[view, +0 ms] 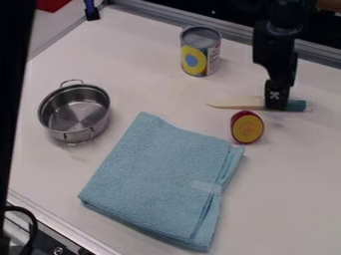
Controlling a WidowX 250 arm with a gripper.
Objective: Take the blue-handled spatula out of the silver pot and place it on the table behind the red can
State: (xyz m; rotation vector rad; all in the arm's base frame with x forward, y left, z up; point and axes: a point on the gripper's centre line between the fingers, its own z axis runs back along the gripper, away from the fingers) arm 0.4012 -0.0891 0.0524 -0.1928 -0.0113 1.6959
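Camera view has my gripper (276, 107), clenched or released I cannot tell, midway along the knife (241, 103), blade pointing toward the surface's (289, 184) left edge.

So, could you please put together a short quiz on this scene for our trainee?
1. True or false: the can stands upright.
2. Fill in the colour: the folded cloth is ____.
3. Which thing is the gripper at: A) the pot, B) the knife, or C) the can?

Key: 1. True; 2. blue; 3. B
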